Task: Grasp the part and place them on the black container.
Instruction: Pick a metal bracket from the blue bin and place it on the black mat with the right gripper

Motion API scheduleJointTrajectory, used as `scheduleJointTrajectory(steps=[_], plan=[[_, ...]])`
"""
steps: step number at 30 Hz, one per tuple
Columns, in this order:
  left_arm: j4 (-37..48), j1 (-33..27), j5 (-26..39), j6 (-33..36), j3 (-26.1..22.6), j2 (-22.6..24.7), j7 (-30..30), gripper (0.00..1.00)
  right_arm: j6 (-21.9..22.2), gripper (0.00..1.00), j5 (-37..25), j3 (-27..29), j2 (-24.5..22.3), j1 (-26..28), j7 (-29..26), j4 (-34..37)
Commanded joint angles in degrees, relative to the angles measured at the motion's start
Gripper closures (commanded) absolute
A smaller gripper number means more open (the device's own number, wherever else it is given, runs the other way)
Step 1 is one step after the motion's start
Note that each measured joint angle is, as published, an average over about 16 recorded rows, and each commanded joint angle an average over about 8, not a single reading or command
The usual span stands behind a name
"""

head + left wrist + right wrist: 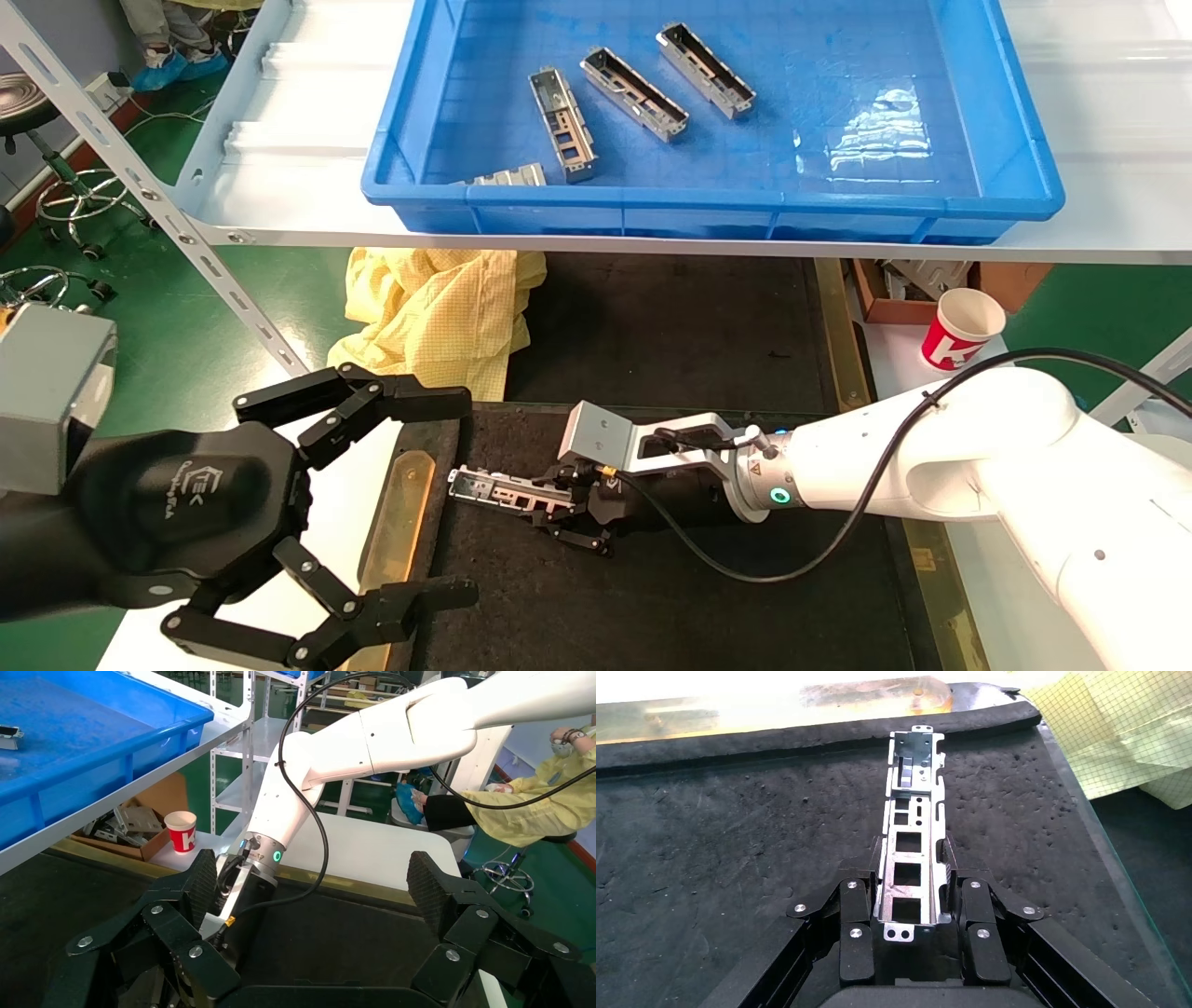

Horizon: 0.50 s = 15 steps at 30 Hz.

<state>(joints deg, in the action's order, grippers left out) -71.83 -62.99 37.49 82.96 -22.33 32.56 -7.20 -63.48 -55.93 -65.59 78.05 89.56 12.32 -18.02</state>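
Right pincer (pixel 570 511): reaching low over the black container (pixel 708 596), its fingers (pixel 857 934) closing against both long sides of the part (pixel 494 489), which is lying lengthwise between them with its far end pointing toward the container's left rim. In the right wrist view the part (pixel 912 839) is sitting on, or just above, the rough dark surface of the black container (pixel 722 853); which of the two cannot be told. Left pincer (pixel 372 503): hanging beside the container's left rim, spread wide and gripping nothing. Progress, as a judgement: this one part is arriving at its place, with only the release and the pull-back remaining for it. Blue bin (pixel 1015 140) on the upper shelf (pixel 279 200): three more parts (pixel 633 93) are lying loose in its middle, and a fourth (pixel 507 175) is resting against the near wall, all waiting to be carried over. Black container: nothing is showing in it besides the gripped part. Nearby: a yellow cloth (pixel 438 312) and a paper cup (pixel 961 328) are sitting off to either side.
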Motion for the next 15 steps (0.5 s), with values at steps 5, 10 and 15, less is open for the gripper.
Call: scheduleJointTrajectory(steps=[5,10,15], plan=[[0.0,0.0,0.0,0.0,0.0,0.0,0.0,0.0,0.15,1.0,0.88,-1.18,0.01,-0.27,0.03,-0.05],[0.0,0.0,0.0,0.0,0.0,0.0,0.0,0.0,0.82,0.92,1.71,-2.03,0.05,-0.43,0.12,-0.3],[0.0,0.0,0.0,0.0,0.0,0.0,0.0,0.0,1.77,0.3,2.4,-2.94,0.09,-0.5,0.25,-0.75]])
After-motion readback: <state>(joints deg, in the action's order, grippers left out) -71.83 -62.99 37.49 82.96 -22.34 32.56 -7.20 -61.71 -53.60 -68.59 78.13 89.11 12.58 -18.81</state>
